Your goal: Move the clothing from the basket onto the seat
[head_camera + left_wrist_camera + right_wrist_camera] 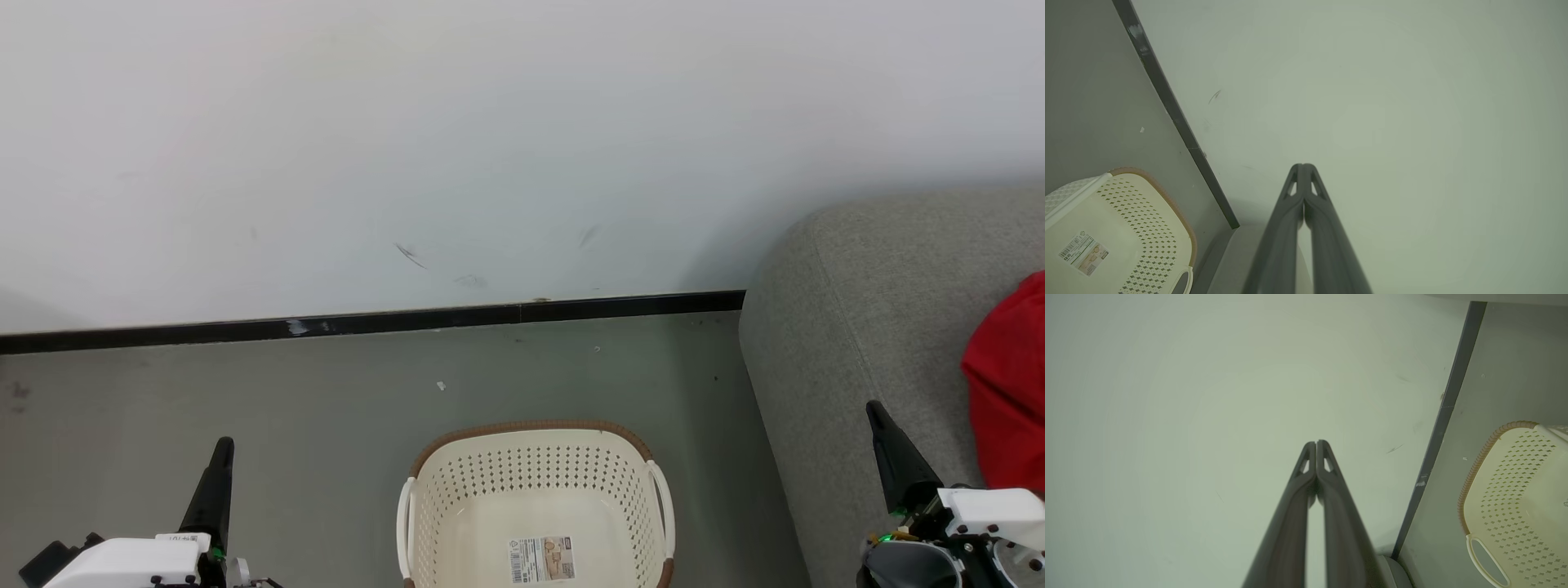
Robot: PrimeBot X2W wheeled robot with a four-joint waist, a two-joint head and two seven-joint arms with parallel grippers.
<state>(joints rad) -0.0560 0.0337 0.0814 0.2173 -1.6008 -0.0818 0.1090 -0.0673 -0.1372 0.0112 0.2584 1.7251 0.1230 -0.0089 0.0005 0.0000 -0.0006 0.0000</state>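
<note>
The cream basket (535,498) with its brown rim stands on the floor at the bottom centre, holding nothing but a paper label (542,559). Red clothing (1008,384) lies on the grey seat (865,327) at the right edge. My left gripper (222,445) sits low at the left of the basket, fingers pressed together with nothing between them. My right gripper (873,408) hangs over the seat's front, just left of the red fabric. In the left wrist view the basket (1118,228) shows beside the shut fingertips (1303,166). The right wrist view has its own shut gripper (1316,443) and the basket (1515,498).
A white wall (490,147) with a black baseboard (367,320) runs behind the basket. Grey floor (326,408) spreads between the wall, the basket and the seat's rounded corner.
</note>
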